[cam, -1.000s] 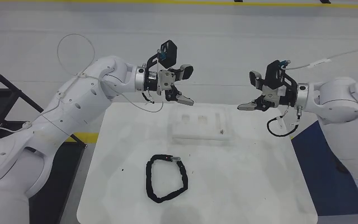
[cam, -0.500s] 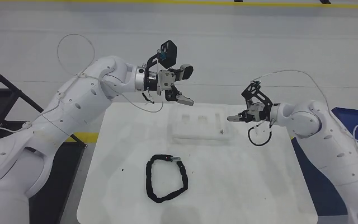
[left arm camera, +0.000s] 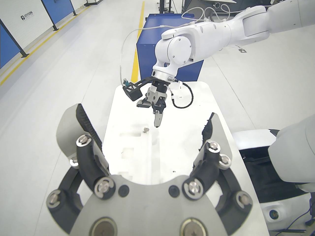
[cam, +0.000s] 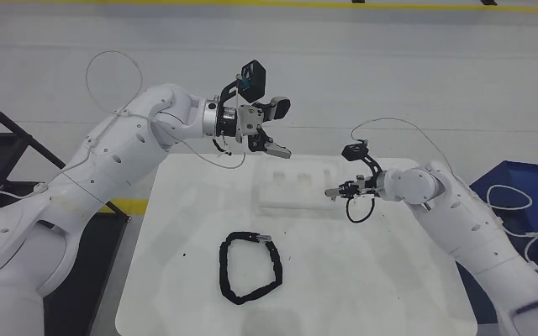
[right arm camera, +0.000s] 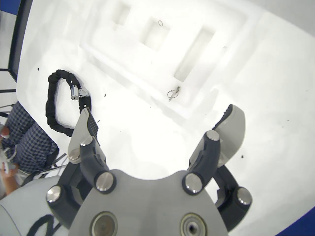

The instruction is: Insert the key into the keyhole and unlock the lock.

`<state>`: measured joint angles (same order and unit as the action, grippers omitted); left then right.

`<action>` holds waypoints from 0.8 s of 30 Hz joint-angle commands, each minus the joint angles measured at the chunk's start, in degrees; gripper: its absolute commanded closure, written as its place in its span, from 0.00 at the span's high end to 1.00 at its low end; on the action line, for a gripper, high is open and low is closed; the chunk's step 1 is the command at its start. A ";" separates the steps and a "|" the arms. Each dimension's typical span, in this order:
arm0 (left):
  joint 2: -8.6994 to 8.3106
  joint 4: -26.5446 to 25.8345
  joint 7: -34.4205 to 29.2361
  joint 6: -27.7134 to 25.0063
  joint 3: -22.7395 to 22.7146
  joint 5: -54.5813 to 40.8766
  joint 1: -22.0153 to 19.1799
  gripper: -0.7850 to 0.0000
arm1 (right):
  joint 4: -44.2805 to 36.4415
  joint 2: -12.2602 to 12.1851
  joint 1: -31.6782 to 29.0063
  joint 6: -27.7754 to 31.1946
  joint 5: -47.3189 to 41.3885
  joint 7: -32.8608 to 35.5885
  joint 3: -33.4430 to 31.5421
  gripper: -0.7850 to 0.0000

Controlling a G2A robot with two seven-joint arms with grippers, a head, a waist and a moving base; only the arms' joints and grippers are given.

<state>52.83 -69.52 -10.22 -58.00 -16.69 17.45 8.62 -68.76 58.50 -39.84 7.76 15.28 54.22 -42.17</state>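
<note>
Little of the task is done as far as one can judge: the key point(right arm camera: 173, 93) lies ungrasped on the white foam tray point(right arm camera: 187, 13), near its corner and just beside the longest recess, and the chain lock point(cam: 250, 267) rests closed in a loop on the worktop point(cam: 378, 277), well apart from the tray. The right end effector point(right arm camera: 157, 114) hangs above the key with its fingers spread wide and nothing between them. The left end effector point(cam: 283, 128) is held above the far edge of the worktop, equally wide open and empty. Grasping, insertion and turning are all left to do. The right wrist view gives the key's ring and the lock's silver cylinder point(right arm camera: 74, 93) plainly, where the top view reduces the key to a speck. The left wrist view adds the right end effector's downward tilt toward the key.
</note>
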 commanded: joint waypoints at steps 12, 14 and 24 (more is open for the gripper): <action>0.00 0.00 -0.01 0.00 0.00 0.00 0.00 1.00 | 6.43 5.40 4.78 -8.35 2.68 -0.94 7.32 1.00; 0.00 0.00 -0.01 0.00 0.00 0.00 0.00 1.00 | 6.43 5.40 4.78 -8.35 2.68 -0.94 7.32 1.00; 0.00 0.00 -0.01 0.00 0.00 0.00 0.00 1.00 | 6.43 5.40 4.78 -8.35 2.68 -0.94 7.32 1.00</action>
<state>52.83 -69.52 -10.22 -58.00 -16.69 17.45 8.62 -62.32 63.90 -35.06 -0.59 17.97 53.28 -34.85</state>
